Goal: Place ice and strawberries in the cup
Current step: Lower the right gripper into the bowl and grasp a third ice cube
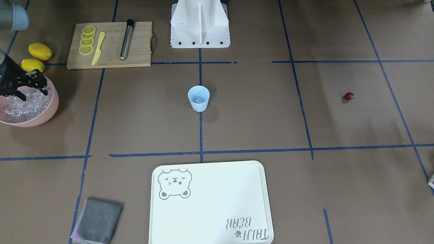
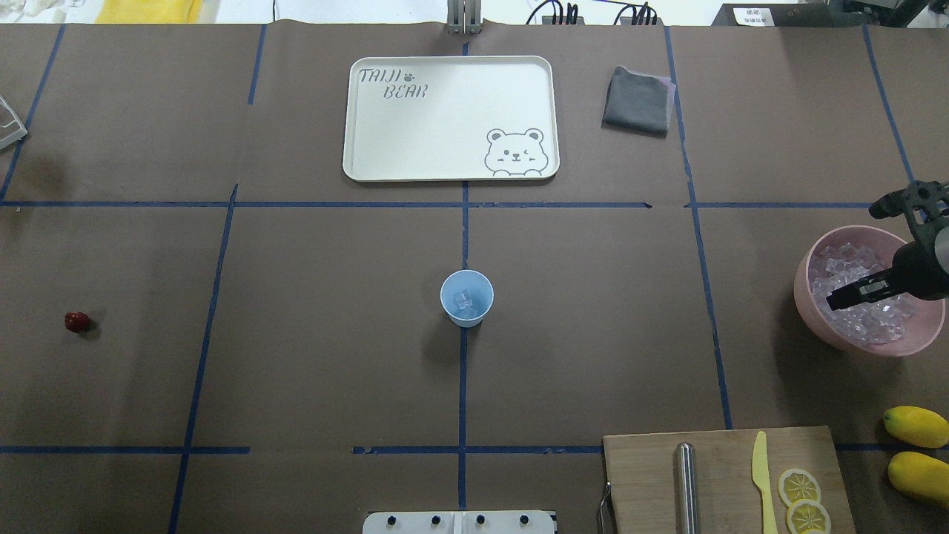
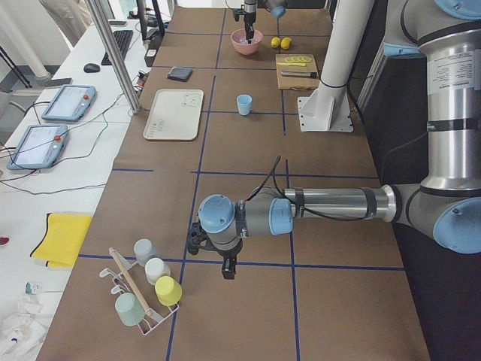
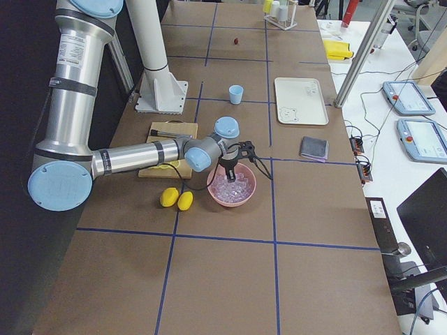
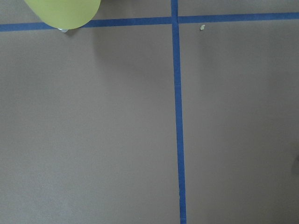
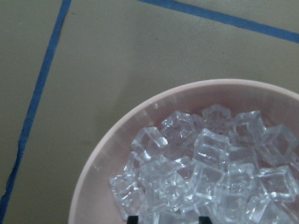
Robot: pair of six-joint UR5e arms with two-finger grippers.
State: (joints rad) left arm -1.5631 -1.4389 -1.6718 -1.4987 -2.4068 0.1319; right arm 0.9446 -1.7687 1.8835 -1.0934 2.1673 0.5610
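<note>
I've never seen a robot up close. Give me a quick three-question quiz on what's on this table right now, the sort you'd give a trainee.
1. True or false: the strawberry already lies in the cup.
2. Which arm's end effector hangs over the bowl of ice? A) left B) right C) neither
3. In one word: what is already inside the cup?

Key
1. False: it lies on the table, far from the cup.
2. B: the right end effector, with its fingers apart.
3. Ice.
</note>
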